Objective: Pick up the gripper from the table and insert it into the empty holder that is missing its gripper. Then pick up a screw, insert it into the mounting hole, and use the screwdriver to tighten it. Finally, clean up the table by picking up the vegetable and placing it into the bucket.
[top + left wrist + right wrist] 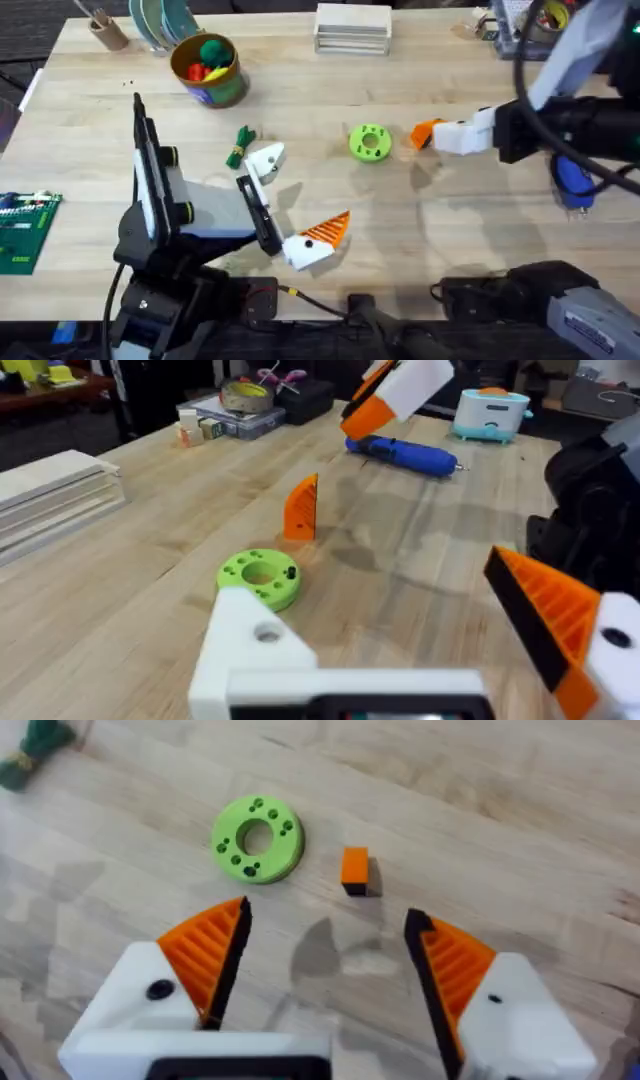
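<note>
The small orange gripper (354,868) fingertip stood on end on the table (520,780), just beside the green disc (257,838); the right gripper (325,965) hung above it, wide open and empty, the piece just ahead of its gap; the left gripper (290,200), one white holder (265,158) bare, was open, empty and farther off.

- No legible text, label, brand, number or sign in any view.
- Green circuit board (22,232) at the table's (420,230) left edge: white markings present, too small to read.
- Label plate on the right arm's base (590,318): pale patch with marks, unreadable.
- Bucket (212,68): blue patch on its wall, no characters resolved.
</note>
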`<act>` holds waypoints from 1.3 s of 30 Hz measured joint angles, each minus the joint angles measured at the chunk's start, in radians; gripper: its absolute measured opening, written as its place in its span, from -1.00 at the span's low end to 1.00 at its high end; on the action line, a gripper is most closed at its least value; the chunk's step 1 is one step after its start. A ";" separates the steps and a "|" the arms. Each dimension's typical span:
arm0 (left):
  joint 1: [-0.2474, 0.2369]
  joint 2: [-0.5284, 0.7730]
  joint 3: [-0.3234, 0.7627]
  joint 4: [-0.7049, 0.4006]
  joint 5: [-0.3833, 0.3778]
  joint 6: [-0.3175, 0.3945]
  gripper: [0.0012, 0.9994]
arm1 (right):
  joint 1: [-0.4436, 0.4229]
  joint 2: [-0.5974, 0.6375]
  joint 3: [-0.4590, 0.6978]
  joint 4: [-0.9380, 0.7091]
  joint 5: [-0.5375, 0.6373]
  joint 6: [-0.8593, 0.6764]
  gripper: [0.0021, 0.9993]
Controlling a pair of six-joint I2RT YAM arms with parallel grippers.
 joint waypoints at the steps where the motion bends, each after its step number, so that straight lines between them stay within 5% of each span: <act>1: 0.000 0.000 0.000 0.000 0.000 0.000 0.99 | 0.003 0.015 0.000 0.002 -0.002 -0.005 0.98; 17: 0.000 0.000 0.000 0.000 0.000 0.000 0.99 | 0.004 0.332 0.000 0.053 -0.003 -0.014 0.98; 30: 0.000 0.000 0.000 0.000 0.000 0.000 0.99 | 0.029 0.453 0.000 0.195 0.080 -0.106 0.98; 35: 0.000 0.000 0.000 0.000 0.000 0.000 0.99 | 0.032 0.454 0.000 0.202 0.096 -0.111 0.65; 39: 0.000 0.000 0.000 0.000 0.000 0.000 0.99 | 0.032 0.454 0.000 0.202 0.099 -0.111 0.59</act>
